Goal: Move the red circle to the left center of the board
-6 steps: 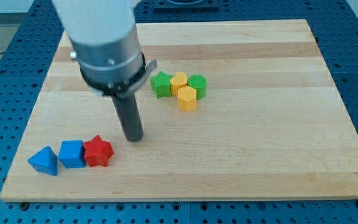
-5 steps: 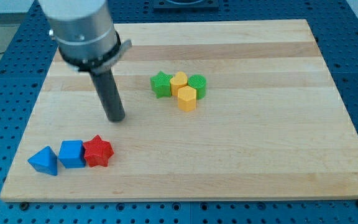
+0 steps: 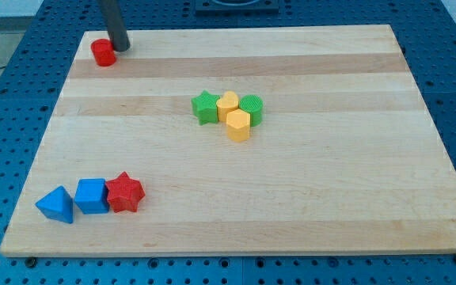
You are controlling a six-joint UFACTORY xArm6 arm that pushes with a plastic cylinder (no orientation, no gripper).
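Observation:
The red circle (image 3: 103, 52) is a small red cylinder at the top left corner of the wooden board (image 3: 331, 198). My tip (image 3: 119, 47) stands just to the right of it and slightly higher in the view, very close to it or touching. Only the lower part of the dark rod shows; the arm above is out of frame.
A green star (image 3: 205, 107), two yellow blocks (image 3: 228, 104) (image 3: 238, 125) and a green circle (image 3: 252, 108) cluster near the board's centre. A blue triangle (image 3: 56, 204), a blue cube (image 3: 92, 195) and a red star (image 3: 125, 192) line up at the bottom left.
My tip has moved from the board's left middle up to the top left corner. The arm body has left the view, uncovering the red circle. No block has visibly moved.

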